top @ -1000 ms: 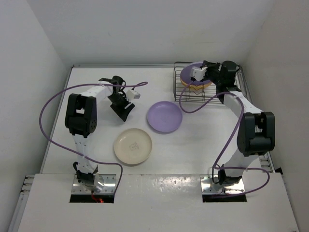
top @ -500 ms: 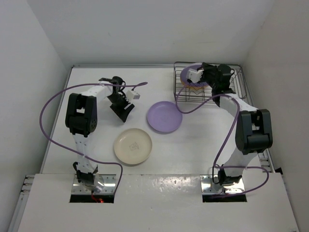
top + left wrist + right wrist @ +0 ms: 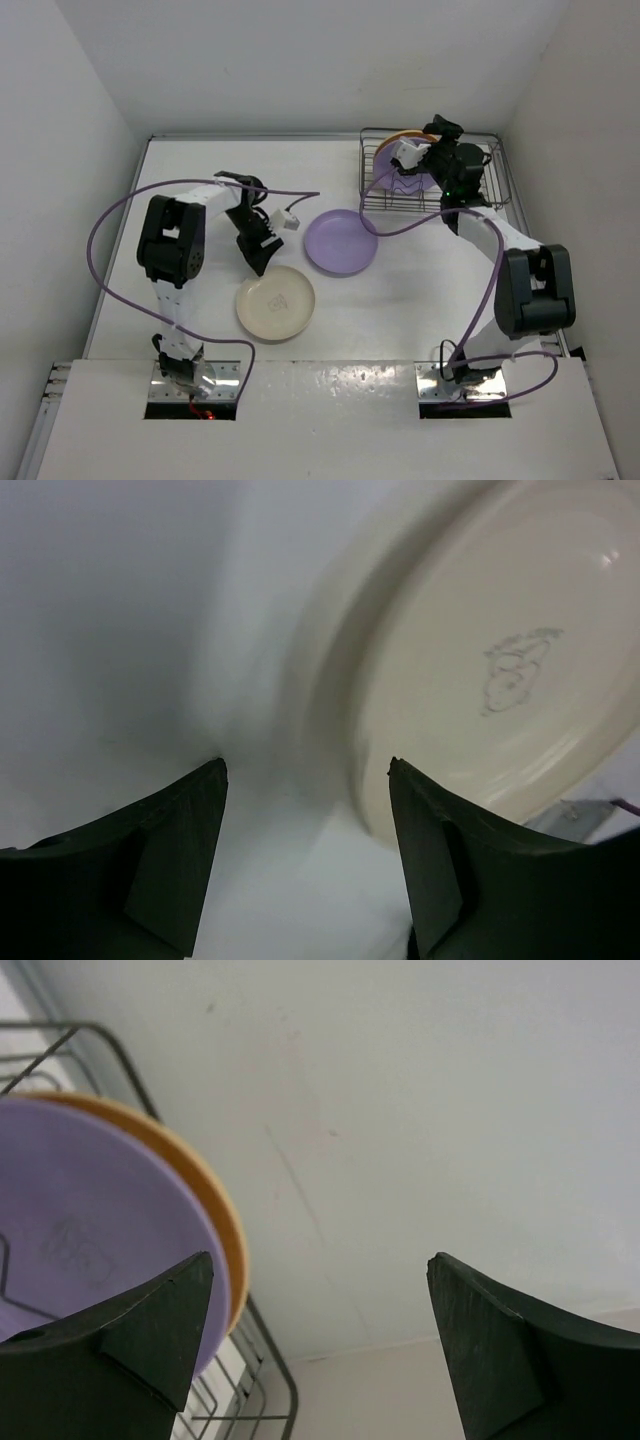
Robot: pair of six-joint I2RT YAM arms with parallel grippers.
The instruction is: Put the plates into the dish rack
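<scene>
The dish rack (image 3: 480, 203) stands at the table's back right. A lavender plate (image 3: 404, 182) stands on edge in it, with a yellow-orange plate (image 3: 404, 138) right behind. In the right wrist view the lavender plate (image 3: 80, 1230) and the yellow-orange rim (image 3: 205, 1190) lie left of my open right gripper (image 3: 320, 1260), which holds nothing. From above, that gripper (image 3: 430, 140) hovers over the rack. A second lavender plate (image 3: 341, 241) and a cream plate (image 3: 275, 302) lie flat on the table. My left gripper (image 3: 258, 262) is open at the cream plate's (image 3: 500, 660) far-left rim.
White walls close in the table at the back and on both sides. Purple cables loop from both arms over the table. The rack's wire rim (image 3: 270, 1360) runs just below my right fingers.
My right gripper has opened and let go of the lavender plate, which now stands in the rack. My left gripper has moved across toward the cream plate's rim.
</scene>
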